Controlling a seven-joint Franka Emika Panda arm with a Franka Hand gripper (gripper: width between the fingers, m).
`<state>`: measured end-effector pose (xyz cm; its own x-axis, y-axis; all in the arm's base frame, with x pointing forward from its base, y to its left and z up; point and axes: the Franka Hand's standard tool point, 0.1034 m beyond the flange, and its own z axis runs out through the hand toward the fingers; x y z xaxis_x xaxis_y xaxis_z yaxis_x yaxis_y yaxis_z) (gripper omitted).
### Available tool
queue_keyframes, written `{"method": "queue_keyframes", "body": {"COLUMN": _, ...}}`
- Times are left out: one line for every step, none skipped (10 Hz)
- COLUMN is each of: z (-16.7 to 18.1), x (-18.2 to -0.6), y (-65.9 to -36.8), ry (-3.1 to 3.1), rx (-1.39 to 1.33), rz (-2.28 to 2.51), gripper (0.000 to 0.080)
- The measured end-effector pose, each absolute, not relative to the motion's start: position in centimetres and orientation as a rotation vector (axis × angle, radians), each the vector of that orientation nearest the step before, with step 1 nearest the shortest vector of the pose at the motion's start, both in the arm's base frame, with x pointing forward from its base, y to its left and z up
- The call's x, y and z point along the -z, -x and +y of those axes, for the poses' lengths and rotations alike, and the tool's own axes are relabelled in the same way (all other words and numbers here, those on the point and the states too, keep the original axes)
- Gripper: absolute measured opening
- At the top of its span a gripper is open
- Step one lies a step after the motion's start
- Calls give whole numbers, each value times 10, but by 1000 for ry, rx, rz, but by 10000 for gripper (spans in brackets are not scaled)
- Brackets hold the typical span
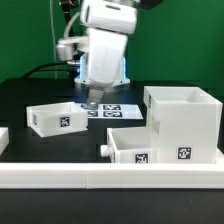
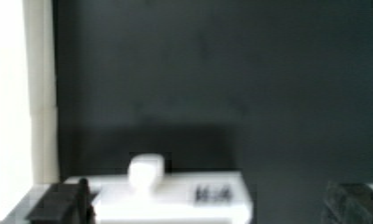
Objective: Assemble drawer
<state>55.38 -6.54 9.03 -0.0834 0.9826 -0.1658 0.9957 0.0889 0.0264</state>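
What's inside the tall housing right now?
Through the open top of the tall housing, only white inner walls show, and nothing sticks out. Its front wall hides the lower interior, so I cannot tell whether anything sits deeper inside.

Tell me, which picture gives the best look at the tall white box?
The exterior view. There the tall housing stands clearly at that view's right, open top and tag visible, beside a shallow tray. The wrist view shows mostly dark table and a white knobbed piece; the housing cannot be made out there.
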Motion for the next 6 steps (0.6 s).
{"method": "queue_keyframes", "body": {"z": -68, "x": -90, "y": -554, "ry": -2039, "rx": 139, "rz": 2199, "gripper": 649}}
{"method": "queue_keyframes", "body": {"z": -65, "x": -90, "y": -554, "ry": -2033, "rx": 138, "rz": 2204, "gripper": 649}}
{"method": "queue_keyframes", "body": {"z": -71, "x": -90, "y": -553, "ry": -2013, "rx": 126, "rz": 2247, "gripper": 649}}
{"method": "queue_keyframes", "body": {"z": -84, "x": -88, "y": -552, "ry": -2046, "rx": 81, "rz": 2268, "gripper": 649}}
{"method": "queue_keyframes", "body": {"z": -92, "x": -78, "y": -551, "ry": -2032, "rx": 55, "rz": 2326, "gripper": 649}}
{"method": "queue_keyframes", "body": {"z": -96, "x": -71, "y": -554, "ry": -2022, "rx": 38, "rz": 2376, "gripper": 649}}
